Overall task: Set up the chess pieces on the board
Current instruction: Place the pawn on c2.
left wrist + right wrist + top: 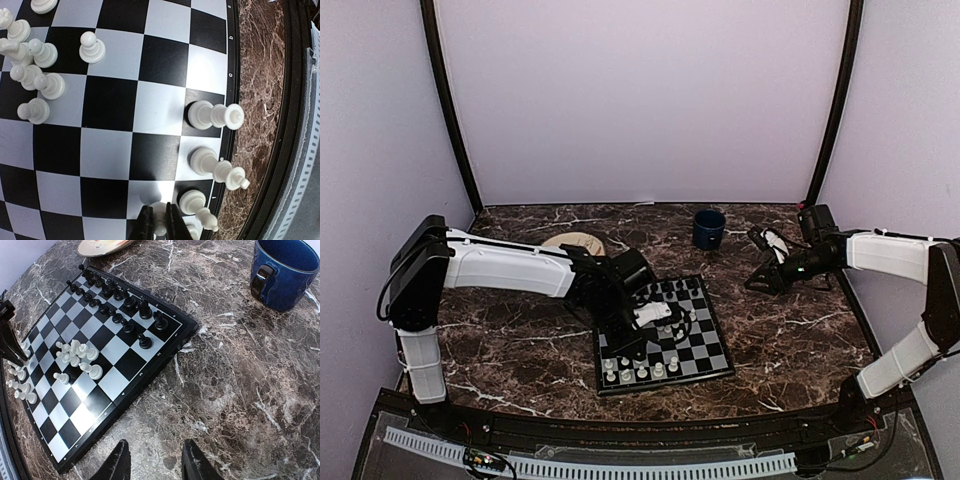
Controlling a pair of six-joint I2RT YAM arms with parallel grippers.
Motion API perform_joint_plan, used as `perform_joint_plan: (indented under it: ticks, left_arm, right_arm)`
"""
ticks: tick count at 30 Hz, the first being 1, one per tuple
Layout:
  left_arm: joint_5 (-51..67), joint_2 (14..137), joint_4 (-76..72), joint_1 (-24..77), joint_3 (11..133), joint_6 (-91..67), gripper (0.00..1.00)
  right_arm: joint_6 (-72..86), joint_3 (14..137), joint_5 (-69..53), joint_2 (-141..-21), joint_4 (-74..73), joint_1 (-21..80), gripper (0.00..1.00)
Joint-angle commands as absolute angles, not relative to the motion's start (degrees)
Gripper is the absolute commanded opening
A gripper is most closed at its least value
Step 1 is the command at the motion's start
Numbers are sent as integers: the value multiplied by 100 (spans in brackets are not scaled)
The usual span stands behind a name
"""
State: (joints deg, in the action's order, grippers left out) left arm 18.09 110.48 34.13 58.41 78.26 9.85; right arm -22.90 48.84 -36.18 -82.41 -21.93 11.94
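While the left gripper (160, 216) hangs low over the near edge of the board (706, 352), its two dark fingers are pinched tight on a small white piece (160, 209), which sits just above a square in the second row in from the black rim. Next to it in the edge row stand five more white pieces (215, 116), each upright on its own square. A loose bunch of white chessmen (75, 352) crowds together near the middle of the board, some touching one another and not sorted onto separate squares. Black chessmen (117, 295) stand in two lines along the far side, nearest the beige plate (574, 243). The board itself lies flat on the dark marble table (790, 330), slightly turned, in front of the left arm. Off to the right, well clear of the board, the right gripper (156, 462) hovers above bare marble with its fingers parted and nothing between them. A blue cup (709, 228) stands upright on the table beyond the board's far right corner, apart from both arms.
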Motion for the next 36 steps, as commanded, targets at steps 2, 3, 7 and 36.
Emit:
perform_joint_plan:
  ticks: [2,3,7,36]
  left_arm:
    - [1765,11094,3331,5881,7754,1002,7]
    - [1766,11104,3319,5881,7758,995,7]
    - [1778,11142,3303,5882,7762,993,7]
    - [1301,9932,2828,5357,7744,868,27]
  right_arm:
    - [-2337,4983,-3631,-8209,-2162,1169,36]
    - [-2337,4983,-3631,-8214,-2162,1170,36]
    - [-2338,4983,-3632,-8209,-2160,1165,36]
    - [-2934,6495,-3156,-8578,-3531,1806,36]
